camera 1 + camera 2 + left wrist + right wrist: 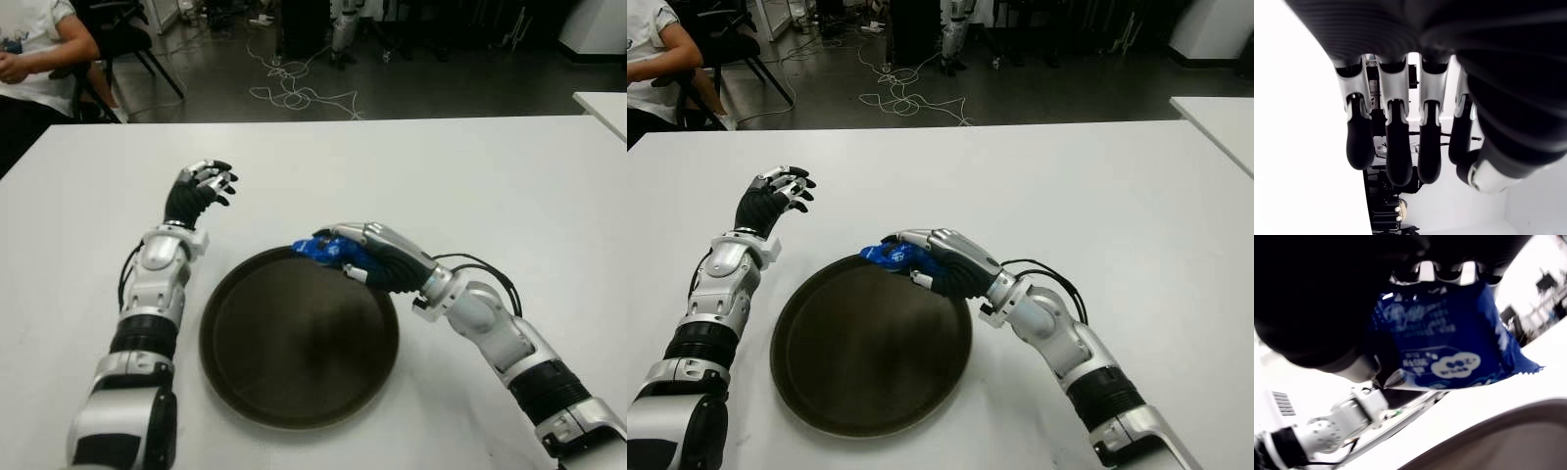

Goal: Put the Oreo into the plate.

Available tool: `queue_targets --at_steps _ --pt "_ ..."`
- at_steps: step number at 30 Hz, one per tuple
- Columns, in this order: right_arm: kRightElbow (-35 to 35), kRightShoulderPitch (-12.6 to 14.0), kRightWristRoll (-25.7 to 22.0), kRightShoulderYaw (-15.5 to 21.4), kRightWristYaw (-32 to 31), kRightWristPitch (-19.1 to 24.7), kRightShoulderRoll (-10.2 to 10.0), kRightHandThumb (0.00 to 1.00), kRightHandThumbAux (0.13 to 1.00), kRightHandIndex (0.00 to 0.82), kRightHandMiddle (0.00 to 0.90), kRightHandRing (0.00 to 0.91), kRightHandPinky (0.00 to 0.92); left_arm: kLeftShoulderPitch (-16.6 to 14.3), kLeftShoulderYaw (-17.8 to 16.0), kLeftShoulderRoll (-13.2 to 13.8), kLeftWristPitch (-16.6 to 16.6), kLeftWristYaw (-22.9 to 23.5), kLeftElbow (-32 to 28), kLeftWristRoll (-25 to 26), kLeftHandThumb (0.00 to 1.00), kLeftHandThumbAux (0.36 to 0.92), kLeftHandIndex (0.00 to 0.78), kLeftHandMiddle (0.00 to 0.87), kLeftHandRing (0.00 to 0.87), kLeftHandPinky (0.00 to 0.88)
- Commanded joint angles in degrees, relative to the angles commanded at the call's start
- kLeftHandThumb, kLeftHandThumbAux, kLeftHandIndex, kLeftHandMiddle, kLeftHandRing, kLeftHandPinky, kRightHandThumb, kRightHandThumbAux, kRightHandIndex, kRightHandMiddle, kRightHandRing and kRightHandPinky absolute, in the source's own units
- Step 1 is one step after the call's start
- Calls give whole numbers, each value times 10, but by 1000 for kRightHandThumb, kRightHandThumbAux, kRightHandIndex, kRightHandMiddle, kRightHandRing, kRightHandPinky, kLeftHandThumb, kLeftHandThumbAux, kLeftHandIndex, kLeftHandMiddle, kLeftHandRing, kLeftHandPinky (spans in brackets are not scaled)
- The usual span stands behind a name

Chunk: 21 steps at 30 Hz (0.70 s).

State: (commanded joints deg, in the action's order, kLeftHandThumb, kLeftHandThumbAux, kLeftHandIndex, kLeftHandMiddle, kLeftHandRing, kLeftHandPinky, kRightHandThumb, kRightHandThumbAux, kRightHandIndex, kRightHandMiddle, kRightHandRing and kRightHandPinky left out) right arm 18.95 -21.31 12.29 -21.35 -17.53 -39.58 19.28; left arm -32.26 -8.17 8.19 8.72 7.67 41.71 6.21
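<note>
- My right hand (364, 257) has its fingers clamped around the blue Oreo pack (321, 250); the right wrist view shows the wrapper (1444, 347) pinched under the fingers, with white print on it.
- I see the Oreo pack held at the far rim of the plate (245, 392), on its right side; from the eye views I can't tell if the pack touches the rim or is just above it.
- The plate is dark, round and shallow, on the white table (470, 186) between my two arms.
- My left hand (199, 188) shows beyond the plate and to its left, fingers (1393, 147) loosely bent and holding nothing.
- A person (34, 44) sits past the far left corner of the table.
- Cables (294, 88) lie on the floor behind the table.
</note>
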Motion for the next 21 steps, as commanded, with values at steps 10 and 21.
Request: queue_targets --at_steps 10,21 --pt "-72 1 1 -2 -113 70 39 24 678 132 119 85 38 0 2 -3 -4 2 -4 2 830 676 403 472 513 581" --pt "-109 6 11 5 -141 104 50 0 680 71 54 44 26 -2 4 -6 -7 -10 -1 -4 832 673 417 465 499 553"
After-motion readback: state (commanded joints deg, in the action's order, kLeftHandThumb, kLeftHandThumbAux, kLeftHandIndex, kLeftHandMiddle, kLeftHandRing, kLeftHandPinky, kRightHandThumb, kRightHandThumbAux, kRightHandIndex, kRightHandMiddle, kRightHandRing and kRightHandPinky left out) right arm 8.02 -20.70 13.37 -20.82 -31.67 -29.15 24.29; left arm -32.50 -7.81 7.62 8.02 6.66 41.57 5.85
